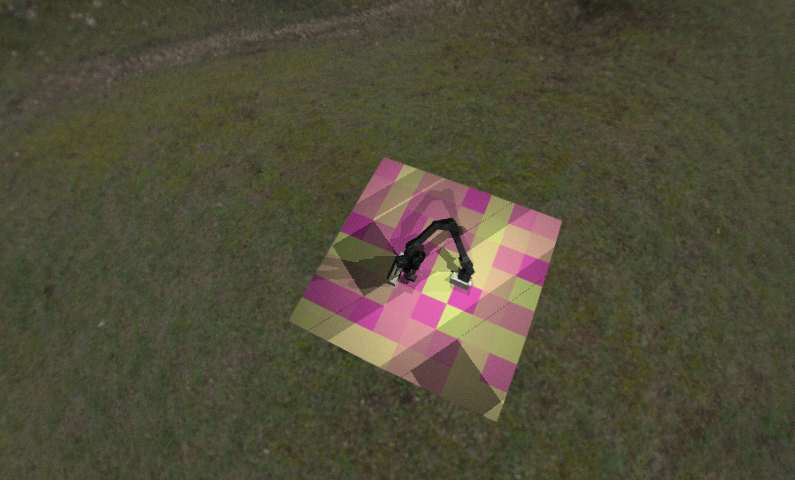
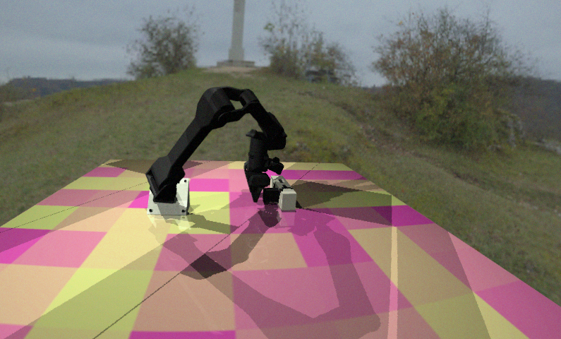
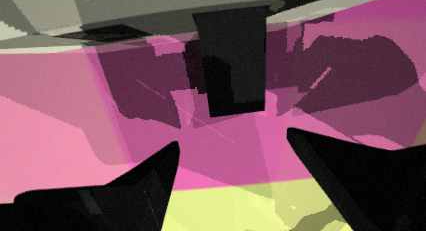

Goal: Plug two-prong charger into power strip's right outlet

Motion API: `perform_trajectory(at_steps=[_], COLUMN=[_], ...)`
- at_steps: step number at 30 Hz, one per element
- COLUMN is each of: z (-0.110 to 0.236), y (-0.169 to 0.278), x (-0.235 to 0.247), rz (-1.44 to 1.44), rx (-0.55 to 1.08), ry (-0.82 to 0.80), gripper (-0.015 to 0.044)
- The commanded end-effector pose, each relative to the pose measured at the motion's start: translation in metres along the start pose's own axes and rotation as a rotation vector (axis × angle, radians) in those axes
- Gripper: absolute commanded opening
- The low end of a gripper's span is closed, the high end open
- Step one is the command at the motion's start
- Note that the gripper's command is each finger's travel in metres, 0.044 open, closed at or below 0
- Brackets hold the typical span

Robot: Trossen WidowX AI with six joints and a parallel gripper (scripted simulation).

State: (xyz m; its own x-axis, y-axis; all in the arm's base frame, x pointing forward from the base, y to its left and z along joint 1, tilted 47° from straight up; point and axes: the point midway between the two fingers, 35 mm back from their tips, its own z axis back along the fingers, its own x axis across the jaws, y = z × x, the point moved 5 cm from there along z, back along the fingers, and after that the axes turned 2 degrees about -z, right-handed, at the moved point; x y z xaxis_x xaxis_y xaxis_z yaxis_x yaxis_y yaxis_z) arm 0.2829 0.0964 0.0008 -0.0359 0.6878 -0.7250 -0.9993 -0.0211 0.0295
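Charger (image 3: 234, 61) before power strip (image 2: 286, 196), tool (image 3: 232, 166) above, on mat (image 2: 106, 251)

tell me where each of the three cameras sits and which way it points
Top: high overhead, looking down at the checkered mat on grass; the whole arm shows, small.
Exterior: low at the mat's edge, facing the arm with the hill behind; base, arm and gripper show beside the white power strip.
Wrist: on the gripper, facing down and forward; both open fingers frame the dark charger under the strip.
Shared: the exterior and wrist views both show the open, empty gripper by the strip.
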Motion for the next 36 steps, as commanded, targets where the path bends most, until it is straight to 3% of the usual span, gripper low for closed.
perform_trajectory(at_steps=[1,8,16,36], z=[-0.001,0.001,0.066,0.068], y=[0.005,0.008,0.021,0.022], x=[0.000,0.000,0.001,0.001], rz=[-0.001,0.002,0.002,0.001], rx=[0.004,-0.014,-0.588,-0.600], ry=[-0.002,-0.001,-0.023,-0.023], gripper=[0.0440,0.0440,0.0440,0.0440])
